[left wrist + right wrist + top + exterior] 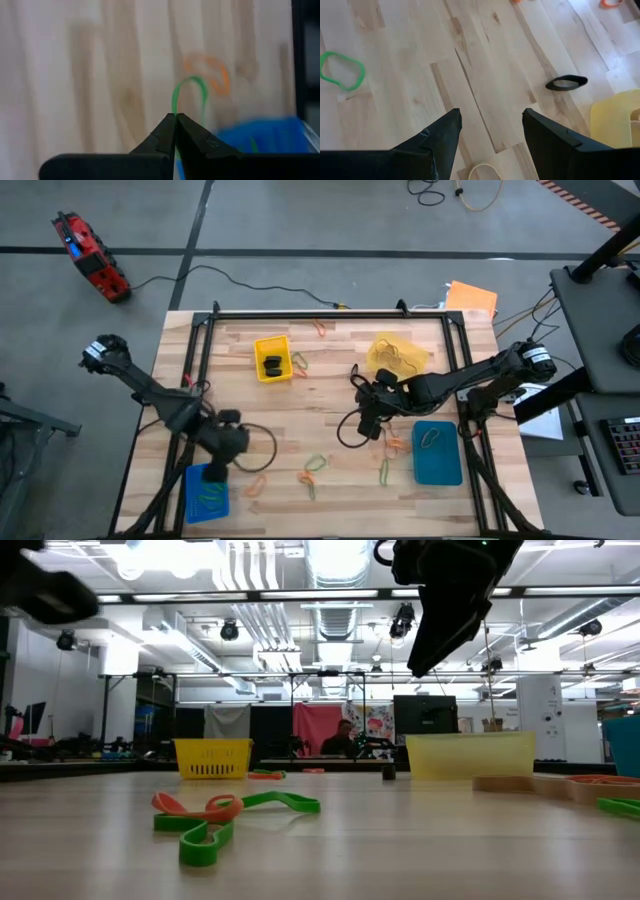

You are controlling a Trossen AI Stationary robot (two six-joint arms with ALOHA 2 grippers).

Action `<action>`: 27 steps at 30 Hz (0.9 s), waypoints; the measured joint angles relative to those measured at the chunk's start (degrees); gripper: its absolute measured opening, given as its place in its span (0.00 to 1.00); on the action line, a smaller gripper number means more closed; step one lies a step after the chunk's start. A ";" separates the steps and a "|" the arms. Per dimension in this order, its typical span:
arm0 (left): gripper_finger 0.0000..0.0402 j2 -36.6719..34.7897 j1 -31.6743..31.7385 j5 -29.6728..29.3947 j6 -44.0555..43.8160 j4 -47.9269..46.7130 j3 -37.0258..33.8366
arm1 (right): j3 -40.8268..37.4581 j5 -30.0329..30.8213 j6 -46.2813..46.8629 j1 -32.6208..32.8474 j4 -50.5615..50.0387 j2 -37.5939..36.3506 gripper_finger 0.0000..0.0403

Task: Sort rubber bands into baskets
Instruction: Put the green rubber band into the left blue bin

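- My left gripper (175, 117) is pinched closed on a thin green rubber loop (189, 95), just above the bright blue plastic tray (206, 491).
- My right gripper (491, 122) hangs spread open over pale, grained wooden planks (395, 45); a black band (566, 82) lies ahead, beside the translucent yellow tray (615, 122).

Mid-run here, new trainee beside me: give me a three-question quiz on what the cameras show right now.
1. True or false: the left gripper is shut on a green rubber band.
2. What lies in the bright yellow basket? A) black bands B) orange bands C) nothing
3. Fill in: the right gripper's fingers stand ____ above the table.

Key: 1 true; 2 A; 3 open.
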 joint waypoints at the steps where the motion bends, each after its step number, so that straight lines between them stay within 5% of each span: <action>1: 0.00 0.29 -1.28 1.66 -1.95 -1.66 0.80 | -0.07 0.00 0.00 0.00 0.04 0.00 0.51; 11: 0.00 1.39 -11.78 15.49 -24.97 -6.05 2.77 | -1.16 0.00 0.00 -0.01 1.66 0.00 0.51; 27: 0.03 1.39 -15.27 11.28 -34.23 -5.84 -0.51 | -1.21 -0.04 0.02 0.00 2.89 0.00 0.51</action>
